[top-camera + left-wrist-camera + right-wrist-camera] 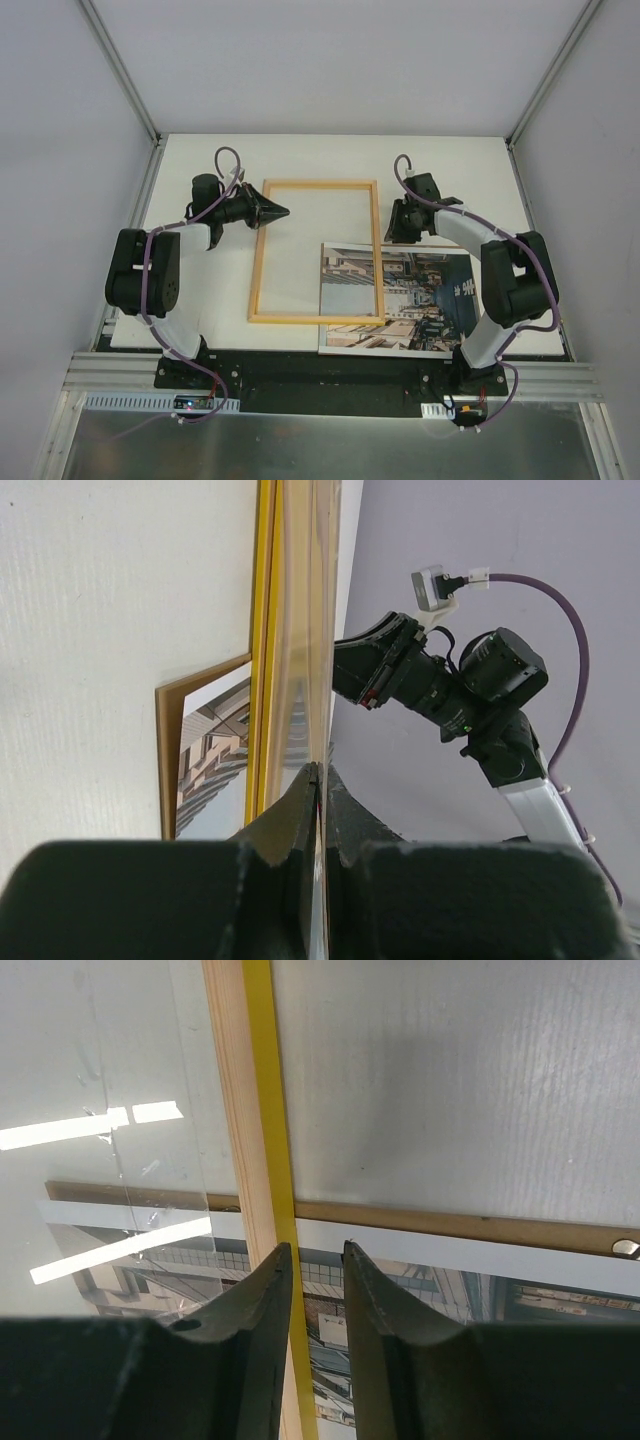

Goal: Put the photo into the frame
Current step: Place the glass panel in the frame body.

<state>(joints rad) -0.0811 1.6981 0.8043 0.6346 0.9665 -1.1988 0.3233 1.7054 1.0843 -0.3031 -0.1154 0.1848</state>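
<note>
The frame point(258, 270) lies mid-table with its wood-coloured back up and its yellow edge point(262, 1060) showing. The photo point(420, 300), a city street print, lies face up at the right, its left part under the frame's lower right rail. My left gripper point(285, 212) reaches over the frame's upper left rail. In the left wrist view it point(320, 770) is shut on the thin edge of a clear pane point(300, 630) beside the frame point(260, 630). My right gripper point(392, 232) hovers at the right rail, its fingers point(313, 1250) narrowly apart over the yellow edge and the photo point(480, 1290), clamping nothing.
A brown backing board point(450, 1222) lies under the photo, and its edge point(168, 760) sticks out past the print point(210, 750). All this rests on a white table board point(450, 170) with grey walls on three sides. The arm bases stand at the near edge.
</note>
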